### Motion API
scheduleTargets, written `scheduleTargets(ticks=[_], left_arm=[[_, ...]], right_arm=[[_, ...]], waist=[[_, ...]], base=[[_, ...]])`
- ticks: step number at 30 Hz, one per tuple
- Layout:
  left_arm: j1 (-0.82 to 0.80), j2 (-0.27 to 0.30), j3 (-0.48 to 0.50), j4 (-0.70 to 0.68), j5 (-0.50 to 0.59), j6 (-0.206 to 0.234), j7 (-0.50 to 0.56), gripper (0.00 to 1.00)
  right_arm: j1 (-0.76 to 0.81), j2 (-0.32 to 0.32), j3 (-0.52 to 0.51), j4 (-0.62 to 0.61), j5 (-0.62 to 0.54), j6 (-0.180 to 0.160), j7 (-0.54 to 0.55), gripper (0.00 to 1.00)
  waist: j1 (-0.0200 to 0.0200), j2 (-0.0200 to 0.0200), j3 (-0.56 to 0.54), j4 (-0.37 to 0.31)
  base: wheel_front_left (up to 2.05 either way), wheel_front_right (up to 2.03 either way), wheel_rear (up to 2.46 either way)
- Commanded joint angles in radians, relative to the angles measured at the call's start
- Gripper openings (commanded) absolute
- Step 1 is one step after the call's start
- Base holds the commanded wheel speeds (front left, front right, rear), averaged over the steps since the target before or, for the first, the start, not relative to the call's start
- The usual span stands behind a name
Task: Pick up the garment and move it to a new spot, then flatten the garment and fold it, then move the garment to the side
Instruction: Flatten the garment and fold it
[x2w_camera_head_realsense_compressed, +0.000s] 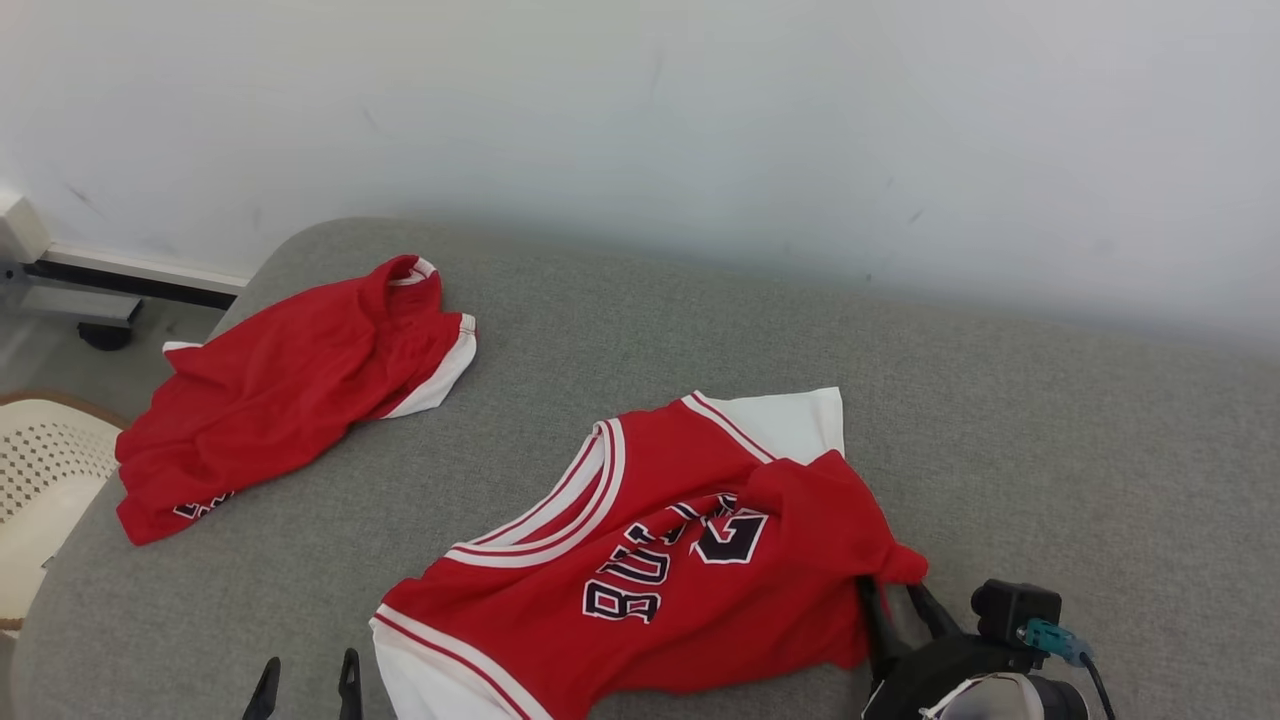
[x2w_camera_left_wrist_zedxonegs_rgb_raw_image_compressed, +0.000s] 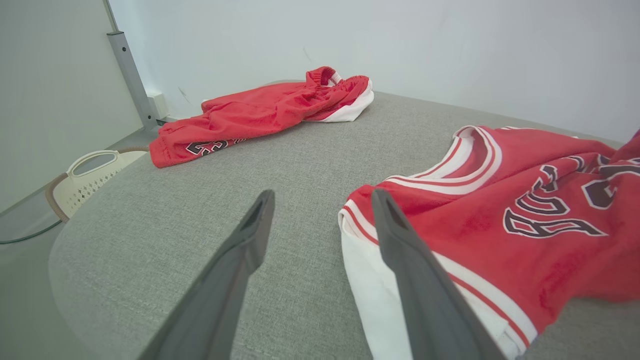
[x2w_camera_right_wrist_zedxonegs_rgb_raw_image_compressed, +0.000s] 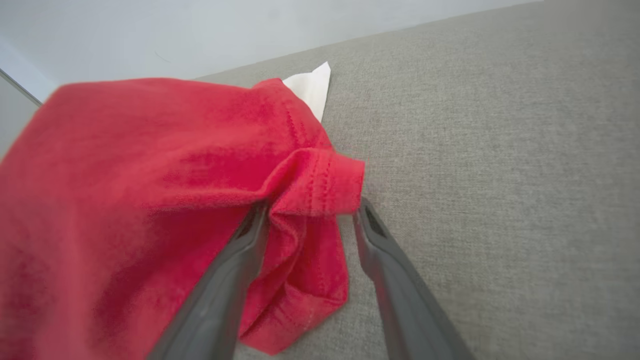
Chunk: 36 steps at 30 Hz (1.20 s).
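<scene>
We find one container, a cream perforated basket (x2w_camera_head_realsense_compressed: 45, 455) on the floor off the left end of the grey fabric-covered worktop (x2w_camera_head_realsense_compressed: 1000, 430). In the left wrist view we make out its handle and pierced wall, but we cannot tell what lies inside it.

The left jaws stand wide open and hold nothing. Their two dark fingers (x2w_camera_left_wrist_zedxonegs_rgb_raw_image_compressed: 250, 235) point out low over the worktop. In that view the right-hand one crosses in front of the white-trimmed shoulder edge of the red jersey (x2w_camera_left_wrist_zedxonegs_rgb_raw_image_compressed: 500, 200), and we cannot tell whether it touches the cloth.

The right jaws are also spread apart, not pinched. A rolled red corner of the jersey's hem sits between the fingers (x2w_camera_right_wrist_zedxonegs_rgb_raw_image_compressed: 380, 250). The cloth drapes over the tip of the finger on that view's left, while the other tip stands just beside the hem's edge.

The jersey (x2w_camera_head_realsense_compressed: 680, 540) lies rumpled near the front of the worktop, from the middle toward the right in the head view. Its dark lettering and number face up, and one red flap is folded over them — a white panel shows at its far edge. A pair of red shorts (x2w_camera_head_realsense_compressed: 290, 390) with white trim lies crumpled at the worktop's far left corner, well apart from the jersey.
</scene>
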Motion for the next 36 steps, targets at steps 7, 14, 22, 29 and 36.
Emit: scheduleTargets(ticks=[7,14,22,29,36], left_arm=[[0.009,-0.014,0.023,0.010,-0.004,-0.005,-0.003,1.00],[0.019,-0.030,0.047,0.009,-0.001,-0.014,-0.003,1.00],[0.000,-0.055,0.065,0.021,0.013,-0.031,-0.003,1.00],[0.005,-0.073,0.082,0.036,0.026,-0.043,-0.003,1.00],[-0.004,-0.086,0.098,0.050,0.036,-0.060,-0.003,1.00]], right_arm=[[-0.057,-0.003,-0.041,0.003,-0.009,-0.002,0.000,0.00],[-0.017,-0.039,-0.199,-0.176,-0.144,-0.002,0.000,0.00],[0.029,-0.064,-0.269,-0.299,-0.207,-0.002,0.000,0.00],[0.086,-0.038,-0.210,-0.343,-0.176,-0.002,0.000,0.00],[0.041,-0.007,-0.058,-0.397,-0.129,-0.002,0.000,0.00]], waist=[[0.0000,0.0000,0.010,-0.013],[0.0000,0.0000,0.010,-0.083],[0.0000,0.0000,0.010,-0.145],[0.0000,0.0000,0.010,-0.152],[0.0000,0.0000,0.006,-0.131]], base=[[0.00,0.00,0.00],[0.00,0.00,0.00],[0.00,0.00,0.00],[0.00,0.00,0.00],[0.00,0.00,0.00]])
